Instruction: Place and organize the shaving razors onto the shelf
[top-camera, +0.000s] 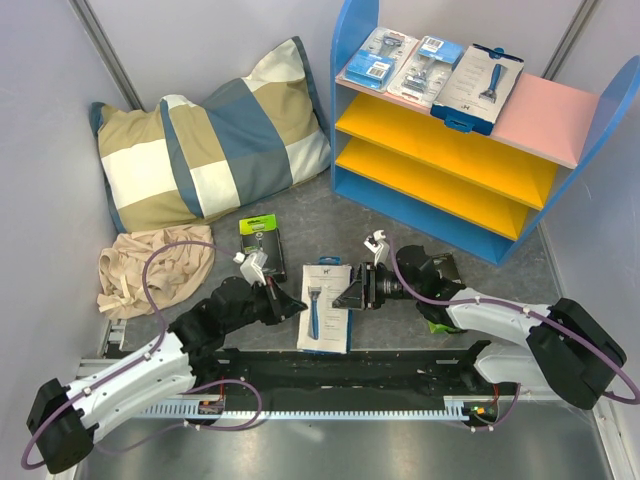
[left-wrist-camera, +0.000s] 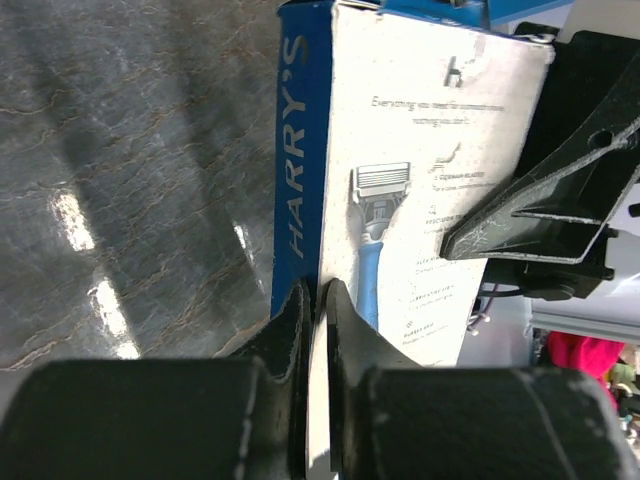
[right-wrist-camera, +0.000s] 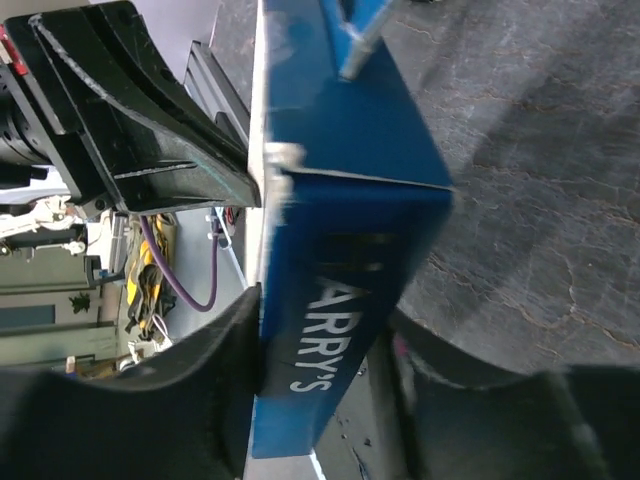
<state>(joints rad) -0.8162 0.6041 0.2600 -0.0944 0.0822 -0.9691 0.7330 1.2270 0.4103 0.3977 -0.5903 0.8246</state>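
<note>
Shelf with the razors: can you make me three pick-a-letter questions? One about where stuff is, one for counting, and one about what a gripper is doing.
1. Where on the shelf do the razor packs lie?
A pink top board
B middle yellow board
C lowest yellow board

2. How many packs lie there?
A two
B three
C five

3. The left gripper is:
A wide open
B shut with its tips against the white box
C hidden

Answers:
1 A, they all lie on the pink board.
2 B, three packs show side by side.
3 B, its fingers are shut on nothing, tips against the box.
</note>
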